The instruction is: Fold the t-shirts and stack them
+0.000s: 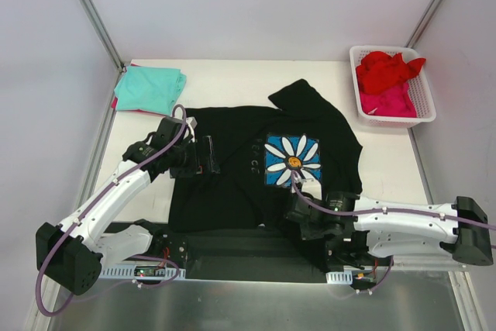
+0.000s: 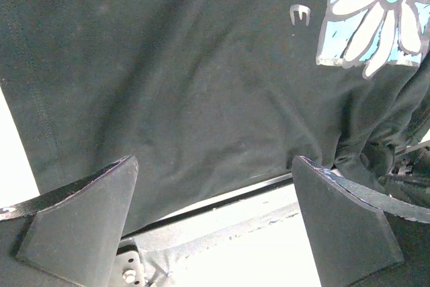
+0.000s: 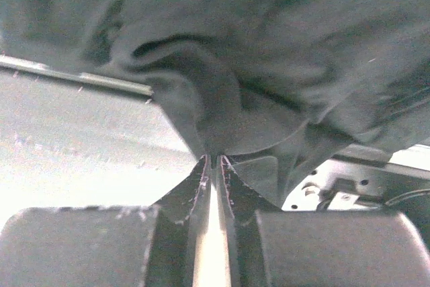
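A large black t-shirt [image 1: 232, 180] with a white-and-blue flower print [image 1: 293, 160] lies spread across the middle of the table. My left gripper [image 1: 208, 156] hovers over its left part, jaws wide open with nothing between them [image 2: 215, 160]; black cloth [image 2: 188, 65] fills that view. My right gripper [image 1: 298, 211] is at the shirt's near right hem. In the right wrist view it [image 3: 213, 159] is shut, pinching a fold of the black cloth [image 3: 235, 45]. A folded teal t-shirt [image 1: 151, 88] lies at the back left.
A white slotted basket [image 1: 424, 91] at the back right holds a red t-shirt [image 1: 385, 70] and a pink one [image 1: 391, 102]. A black bar [image 1: 232, 242] runs along the table's near edge between the arm bases. Frame posts rise at both back corners.
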Robot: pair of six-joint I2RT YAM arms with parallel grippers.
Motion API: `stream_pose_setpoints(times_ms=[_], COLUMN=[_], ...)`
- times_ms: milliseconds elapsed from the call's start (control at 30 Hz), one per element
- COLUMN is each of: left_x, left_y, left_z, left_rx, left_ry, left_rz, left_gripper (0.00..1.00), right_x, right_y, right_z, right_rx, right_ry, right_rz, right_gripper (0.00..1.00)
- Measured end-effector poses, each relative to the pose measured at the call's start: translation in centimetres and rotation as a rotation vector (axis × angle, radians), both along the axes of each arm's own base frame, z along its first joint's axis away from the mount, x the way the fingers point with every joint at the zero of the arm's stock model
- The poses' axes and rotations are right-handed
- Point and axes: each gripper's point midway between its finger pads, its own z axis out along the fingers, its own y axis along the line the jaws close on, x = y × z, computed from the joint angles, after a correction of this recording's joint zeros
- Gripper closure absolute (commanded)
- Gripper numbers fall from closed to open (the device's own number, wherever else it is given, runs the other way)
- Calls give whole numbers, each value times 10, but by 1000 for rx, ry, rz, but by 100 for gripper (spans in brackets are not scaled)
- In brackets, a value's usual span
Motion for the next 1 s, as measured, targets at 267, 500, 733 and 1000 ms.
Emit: stream_pose_setpoints(times_ms=[267, 500, 733, 1000], left_x=[-1, -3, -4, 1], left_y=[-1, -2, -2, -4], left_z=[0, -1, 1, 3], left_rx=[1, 4, 7, 20], left_ry=[1, 6, 4, 2], left_rz=[-3, -9, -13, -9], left_gripper=[1, 1, 1, 1], right_x=[-54, -100, -120, -60], right_y=[37, 76, 93, 76], right_z=[7, -2, 4, 78], right_rx=[53, -7, -46, 90], right_ry=[49, 88, 80, -87], right_rz=[165, 268, 303, 145], right_gripper=[92, 83, 55, 53])
